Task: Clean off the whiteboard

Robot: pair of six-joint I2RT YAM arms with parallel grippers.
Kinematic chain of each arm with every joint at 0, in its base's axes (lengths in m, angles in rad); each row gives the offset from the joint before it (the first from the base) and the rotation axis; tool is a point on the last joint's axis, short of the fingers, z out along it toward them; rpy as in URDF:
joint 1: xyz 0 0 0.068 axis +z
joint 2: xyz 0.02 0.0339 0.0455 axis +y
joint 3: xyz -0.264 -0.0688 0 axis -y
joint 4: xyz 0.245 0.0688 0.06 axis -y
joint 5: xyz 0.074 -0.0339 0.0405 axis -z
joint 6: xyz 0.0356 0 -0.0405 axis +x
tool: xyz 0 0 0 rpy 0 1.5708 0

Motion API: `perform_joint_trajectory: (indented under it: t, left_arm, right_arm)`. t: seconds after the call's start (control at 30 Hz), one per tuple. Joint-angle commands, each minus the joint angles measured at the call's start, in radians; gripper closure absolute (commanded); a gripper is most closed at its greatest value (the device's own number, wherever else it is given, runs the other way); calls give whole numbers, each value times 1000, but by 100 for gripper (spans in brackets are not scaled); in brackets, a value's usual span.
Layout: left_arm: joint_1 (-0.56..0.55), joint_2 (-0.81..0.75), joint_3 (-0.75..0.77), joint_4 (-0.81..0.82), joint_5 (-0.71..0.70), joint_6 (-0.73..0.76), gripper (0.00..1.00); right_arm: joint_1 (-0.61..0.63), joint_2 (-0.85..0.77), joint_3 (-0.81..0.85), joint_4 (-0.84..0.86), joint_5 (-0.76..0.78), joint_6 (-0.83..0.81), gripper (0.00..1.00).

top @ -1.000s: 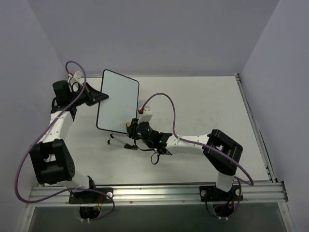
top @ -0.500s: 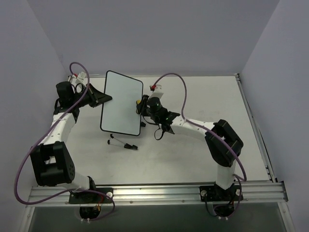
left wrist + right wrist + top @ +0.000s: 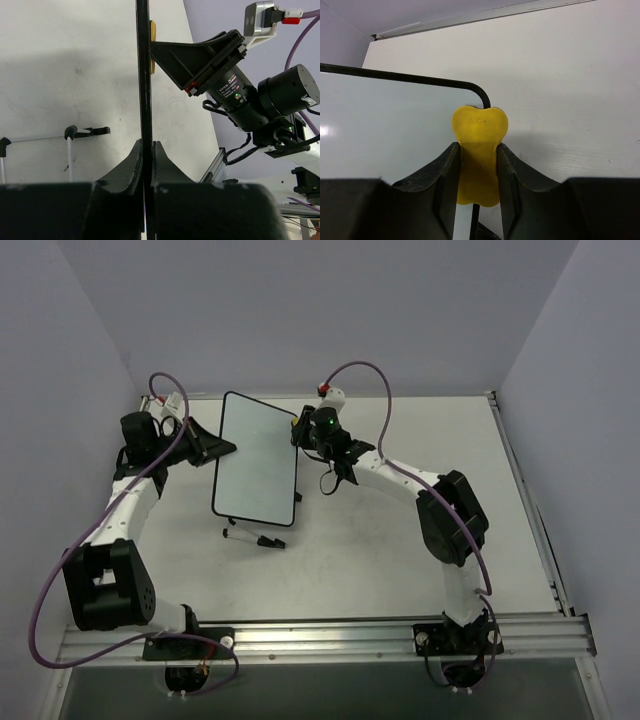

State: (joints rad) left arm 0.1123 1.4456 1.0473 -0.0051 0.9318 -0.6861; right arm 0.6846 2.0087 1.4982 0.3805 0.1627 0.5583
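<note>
The right gripper [image 3: 298,430] has slid from the board's near edge up to its far corner. It pinches the yellow eraser [image 3: 479,150] tight. The whiteboard [image 3: 257,460] lies just to its left, its corner at the eraser's tip. The left gripper [image 3: 147,165] is pressed together on the board's edge, holding it. The board looks clean, so the wiping seems nearly done.

The whiteboard [image 3: 256,460] stands left of the middle of the table [image 3: 430,440], toward the back; the left gripper [image 3: 228,447] clamps its left edge; the right gripper [image 3: 298,430] holds an eraser [image 3: 479,150] at its far right corner; a frame of thin rods with black joints lies on the table just before its near edge.
</note>
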Motion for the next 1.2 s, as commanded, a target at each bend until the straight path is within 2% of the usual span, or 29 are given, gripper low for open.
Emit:
perform_joint_trajectory:
  t: [0.0,0.33,0.7,0.77,0.8,0.9,0.97,1.17]
  left_arm:
    - [-36,-68,34,51,193,-53,98]
    - [-36,-47,65,60,182,-67,98]
    - [-37,-25,86,45,170,-64,98]
    - [-36,-18,114,-17,145,-3,98]
    - [-36,-11,162,-141,133,38,98]
    - [-33,15,281,-348,98,187,98]
    - [-33,25,313,-392,107,221,98]
    - [-28,19,346,-622,4,361,98]
  right_arm:
    - [15,18,5,-40,-29,-18,100]
    - [144,-93,-234,86,-31,14,100]
    - [337,-149,-335,123,14,60,100]
    - [363,-157,-342,110,38,58,100]
    - [371,-172,-348,106,47,60,100]
    - [360,-223,-381,89,54,69,100]
    - [334,-260,-395,69,43,61,100]
    - [204,-393,-441,32,-17,43,100]
